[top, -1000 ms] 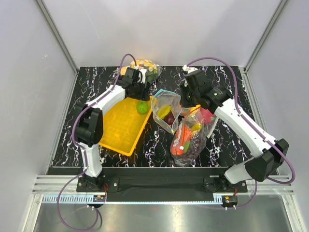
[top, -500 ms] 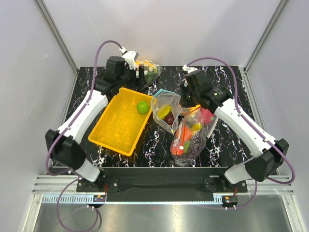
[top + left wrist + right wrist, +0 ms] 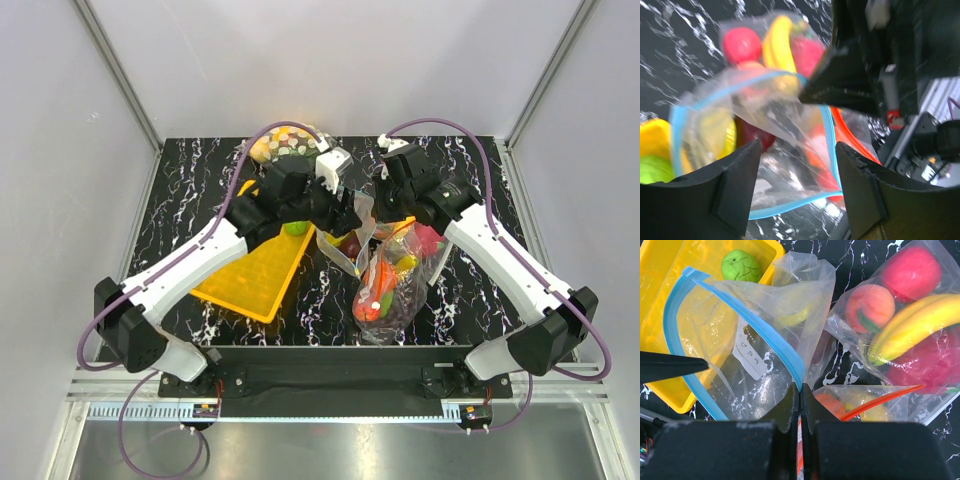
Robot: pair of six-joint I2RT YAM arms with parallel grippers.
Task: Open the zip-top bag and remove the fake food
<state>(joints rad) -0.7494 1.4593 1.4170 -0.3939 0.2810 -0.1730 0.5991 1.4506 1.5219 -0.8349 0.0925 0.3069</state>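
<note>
L arm reaches from its base diag. across the yellow tray (image 3: 260, 280) to mid-table, wrist tipped down. L gripper (image 3: 797, 145) hangs at the mouth of the zip-top bag (image 3: 755, 340), jaws apart, one finger either side of the clear film, clamped on nothing. R arm comes in from the right. R gripper (image 3: 800, 390) is pinched tight on the bag's blue zip strip, holding that edge up. The bag sits mid-table just right of the tray, mouth gaping.

Count:
- 2 arms, 1 tray.
- 1 green ball (image 3: 741, 265) in the tray, outside the bag.
- Inside the bag: 1 yellow-green piece (image 3: 715, 142), 1 dark red fruit (image 3: 350, 243).
- Other bags, 3: banana bag (image 3: 900, 300) and orange-strip bag (image 3: 860, 407) close on its right, dotted bag (image 3: 285, 145) at the back.
</note>
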